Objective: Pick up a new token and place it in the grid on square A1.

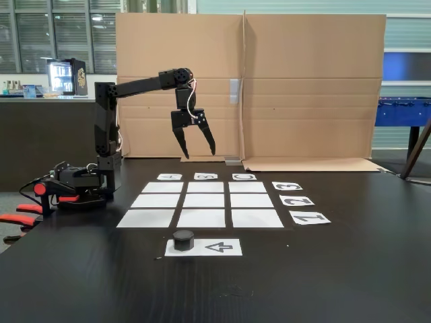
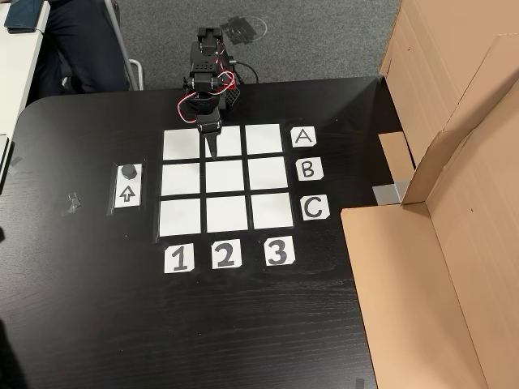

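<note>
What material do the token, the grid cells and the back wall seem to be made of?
The token: matte black, probably plastic, with faceted sides and no shine. The grid cells: thin white paper, lying flat. The back wall: brown corrugated cardboard, with visible fold creases.

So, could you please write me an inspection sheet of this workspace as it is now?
Surface: dark table, mostly bare.
Job's things: black token on the arrow strip; grid cells all blank; square A1 vacant.
Clutter: small scrap on the table at left in the other view.
Gripper: gripper raised above the grid, fingers open, holding nothing.
Cables: red and white wires on the arm.
Surroundings: cardboard wall behind the grid.
</note>
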{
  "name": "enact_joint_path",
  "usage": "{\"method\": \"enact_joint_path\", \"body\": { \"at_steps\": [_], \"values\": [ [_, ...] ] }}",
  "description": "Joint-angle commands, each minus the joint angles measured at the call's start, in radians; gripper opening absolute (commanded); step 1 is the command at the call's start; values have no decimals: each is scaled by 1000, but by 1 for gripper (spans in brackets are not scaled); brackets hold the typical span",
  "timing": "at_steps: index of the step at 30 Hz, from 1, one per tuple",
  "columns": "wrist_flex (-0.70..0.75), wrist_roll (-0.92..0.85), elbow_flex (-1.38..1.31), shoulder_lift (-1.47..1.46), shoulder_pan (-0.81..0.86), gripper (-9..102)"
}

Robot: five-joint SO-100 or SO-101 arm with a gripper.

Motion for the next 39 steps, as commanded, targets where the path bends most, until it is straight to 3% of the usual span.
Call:
{"method": "enact_joint_path", "body": {
  "at_steps": [1,16,39],
  "values": [
    [-38,98,86,147,81,30],
    [-77,106,86,149,101,30],
    [-94,152,29,183,333,30]
  ]
}}
